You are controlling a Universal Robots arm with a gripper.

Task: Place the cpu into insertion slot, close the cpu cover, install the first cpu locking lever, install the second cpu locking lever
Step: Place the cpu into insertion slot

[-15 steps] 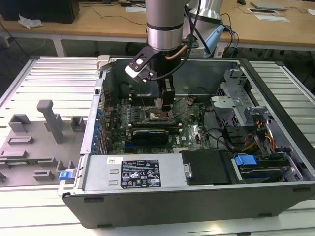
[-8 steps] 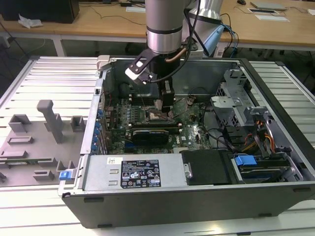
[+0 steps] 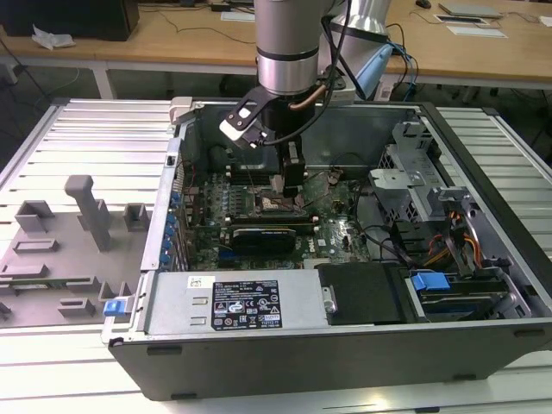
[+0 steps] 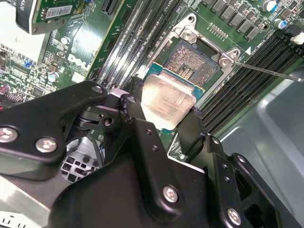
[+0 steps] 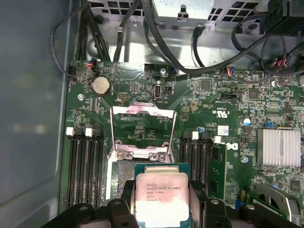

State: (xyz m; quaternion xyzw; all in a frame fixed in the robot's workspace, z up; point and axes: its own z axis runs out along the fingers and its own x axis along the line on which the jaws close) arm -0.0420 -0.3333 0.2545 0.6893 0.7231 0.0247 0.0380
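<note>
A: Exterior view first, pls. Biggest stuff?
B: Open PC case [image 3: 345,371] on a slatted table [image 3: 86,129], w/ the arm [image 3: 289,43] reaching down into it. Gripper [image 3: 293,183] is low over the motherboard [image 3: 345,228]. On the exterior view's left, well apart from the gripper, is a grey fixture tray [image 3: 52,259]. Nearer the camera than the gripper is a silver power supply [image 3: 241,302]. Between that and the gripper lies a long black card [image 3: 267,235].
A: What's crowding it?
B: In the first wrist view, memory slots [image 5: 83,166] run along both sides of the fingers. Black cables [image 5: 190,52] hang over the board's far edge, well clear. A finned heat sink [image 5: 278,147] sits off to one side, and a coin battery [image 5: 100,85] lies beyond the cover.
A: Gripper state?
B: Fingers [image 4: 133,107] narrowed to chip width, clamped on two opposite edges of the cpu [image 4: 168,97]. Chip's metal top faces the wrist cams.
A: Pos vs. the socket?
B: Just ahead of the fingertips is the insertion slot [image 4: 192,64], most of its contact field bare. Cpu overlaps the slot's near part in both wrist views; can't tell if it touches. The cpu cover [image 5: 142,110] stands swung open beyond the slot, board showing thru its cut-out. A thin lever rod [image 4: 270,72] sticks out free past a slot corner.
</note>
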